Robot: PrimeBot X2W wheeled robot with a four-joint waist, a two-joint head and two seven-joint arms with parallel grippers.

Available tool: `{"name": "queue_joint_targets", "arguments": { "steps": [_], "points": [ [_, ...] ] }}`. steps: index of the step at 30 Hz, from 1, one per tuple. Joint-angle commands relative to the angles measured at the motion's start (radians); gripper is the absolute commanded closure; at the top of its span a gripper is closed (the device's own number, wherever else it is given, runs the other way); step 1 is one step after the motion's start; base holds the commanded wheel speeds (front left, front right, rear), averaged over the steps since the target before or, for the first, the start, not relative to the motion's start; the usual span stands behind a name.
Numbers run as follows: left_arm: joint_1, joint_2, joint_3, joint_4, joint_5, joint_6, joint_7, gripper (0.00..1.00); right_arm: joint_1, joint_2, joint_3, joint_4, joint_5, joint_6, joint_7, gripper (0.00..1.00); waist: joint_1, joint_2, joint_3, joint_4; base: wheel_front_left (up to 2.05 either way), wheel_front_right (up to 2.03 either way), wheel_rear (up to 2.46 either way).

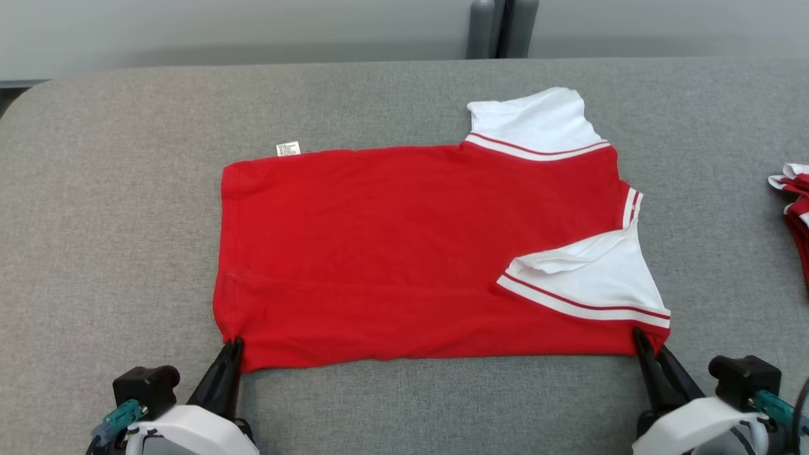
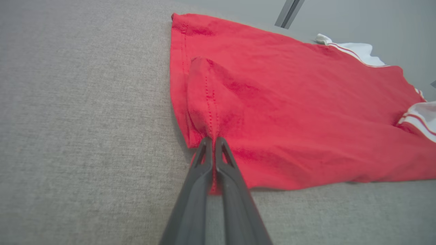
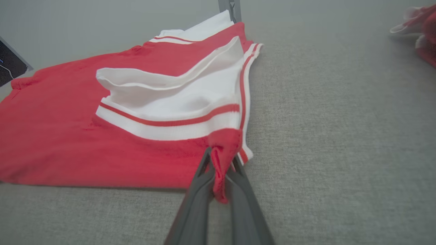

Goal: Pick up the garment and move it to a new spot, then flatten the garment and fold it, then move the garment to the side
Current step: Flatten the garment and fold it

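Slippage looked possible once lifted: left gripper [image 1: 234, 345] and right gripper [image 1: 639, 335] each pinched tight on only a bunched near corner of the red shirt [image 1: 404, 253]

Bright, even light; wrist views slightly soft.

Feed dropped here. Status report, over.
Left gripper shut on garment, near left corner. Right gripper shut on near right corner. Garment lying flat on table. Second red-white heap far right, apart.

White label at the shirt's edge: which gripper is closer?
Left. The left gripper pinches the shirt at the near corner on the same side as the label; the right gripper grips the opposite near corner.
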Motion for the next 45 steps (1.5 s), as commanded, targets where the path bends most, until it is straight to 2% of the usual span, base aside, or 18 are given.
{"name": "queue_joint_targets", "arguments": {
  "steps": [1, 10, 17, 18, 19, 20, 21, 33, 40, 45],
  "points": [
    [0.016, 0.011, 0.0, -0.026, 0.007, 0.009, 0.005, 1.0, 0.025, -0.005, -0.011, -0.024, 0.005, 0.0, 0.01, 1.0, 0.0, 0.0, -0.012, 0.001, 0.0, 0.0, 0.0],
    [0.169, 0.045, -0.005, -0.17, -0.012, 0.069, 0.11, 1.0, 0.211, 0.02, -0.078, -0.17, 0.007, 0.0, 0.089, 1.0, 0.0, 0.0, -0.089, 0.0, 0.0, 0.0, 0.0],
    [0.26, 0.055, -0.007, -0.215, -0.037, 0.085, 0.157, 1.0, 0.316, 0.043, -0.096, -0.208, 0.019, 0.0, 0.129, 1.0, 0.0, 0.0, -0.136, -0.001, 0.0, 0.0, 0.0],
    [0.264, 0.055, -0.008, -0.218, -0.038, 0.086, 0.16, 0.97, 0.325, 0.046, -0.093, -0.211, 0.021, 0.0, 0.133, 1.0, 0.0, 0.0, -0.14, -0.003, 0.0, 0.0, 0.0],
    [0.267, 0.054, -0.009, -0.218, -0.041, 0.088, 0.165, 0.3, 0.33, 0.048, -0.089, -0.214, 0.021, 0.0, 0.138, 0.92, 0.0, 0.0, -0.145, -0.004, 0.0, 0.0, 0.0],
    [0.269, 0.053, -0.01, -0.217, -0.04, 0.091, 0.166, 0.0, 0.334, 0.048, -0.087, -0.217, 0.021, 0.0, 0.14, 0.2, 0.0, 0.0, -0.148, -0.006, 0.0, 0.0, 0.0],
    [0.27, 0.053, -0.011, -0.214, -0.041, 0.092, 0.167, 0.0, 0.336, 0.048, -0.083, -0.218, 0.02, 0.0, 0.144, 0.0, 0.0, 0.0, -0.152, -0.009, 0.0, 0.0, 0.0],
    [0.202, 0.031, 0.029, -0.274, 0.038, 0.148, -0.02, 0.0, 0.231, 0.048, -0.107, -0.338, -0.046, 0.0, 0.083, 0.0, 0.0, 0.0, -0.183, -0.024, 0.0, 0.0, 0.0],
    [0.156, 0.053, 0.04, -0.312, 0.078, 0.168, -0.049, 0.0, 0.173, 0.012, -0.117, -0.382, -0.069, 0.0, 0.103, 0.0, 0.0, 0.0, -0.182, -0.021, 0.0, 0.0, 0.0],
    [0.146, 0.06, 0.04, -0.324, 0.084, 0.173, -0.057, 0.0, 0.16, 0.009, -0.128, -0.405, -0.072, 0.0, 0.116, 0.0, 0.0, 0.0, -0.175, -0.021, 0.0, 0.0, 0.0]
  ]
}}
